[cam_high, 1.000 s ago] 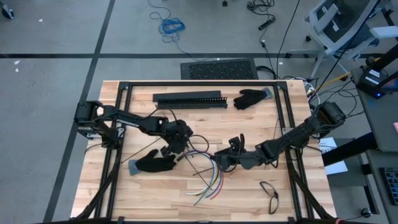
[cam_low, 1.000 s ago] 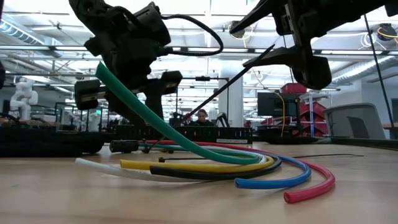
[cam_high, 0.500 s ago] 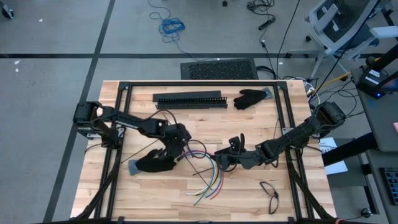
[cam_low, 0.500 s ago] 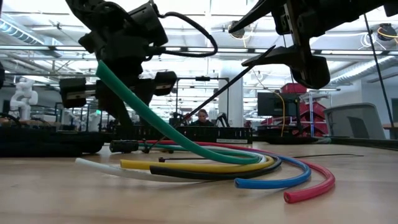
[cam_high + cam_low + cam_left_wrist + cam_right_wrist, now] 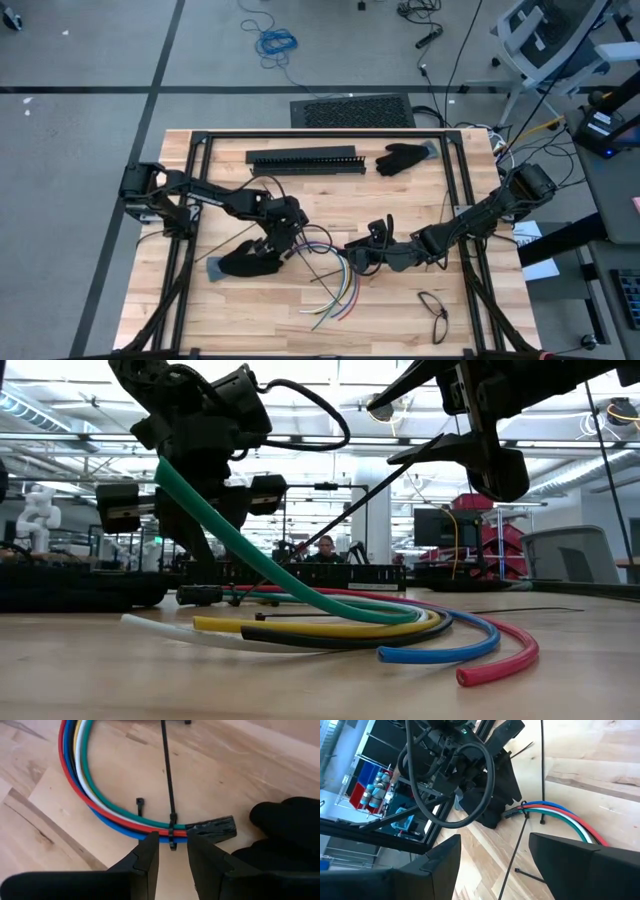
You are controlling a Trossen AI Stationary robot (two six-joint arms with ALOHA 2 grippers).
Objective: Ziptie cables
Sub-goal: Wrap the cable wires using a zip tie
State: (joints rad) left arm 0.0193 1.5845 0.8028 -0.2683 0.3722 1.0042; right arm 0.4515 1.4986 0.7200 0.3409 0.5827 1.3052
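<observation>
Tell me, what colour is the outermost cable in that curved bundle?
Red cable, clearest in the low view.

Two dark, nearly black arms are being shown from above: the left arm (image 5: pixel 215 198) is built of slim jointed segments and is ending in a blocky base at the left of the frame, and the right arm (image 5: pixel 480 215) is ending in a rounded base housing at the right. A thick black cable (image 5: pixel 470 780) is looping in a wide ring over the left arm's wrist. The left tool (image 5: pixel 172 851) is made up of two matte black, flat-faced wedge fingers. The right tool (image 5: pixel 495 851) is showing two broad, dark, angular fingers (image 5: pixel 570 855) with bevelled edges.
</observation>
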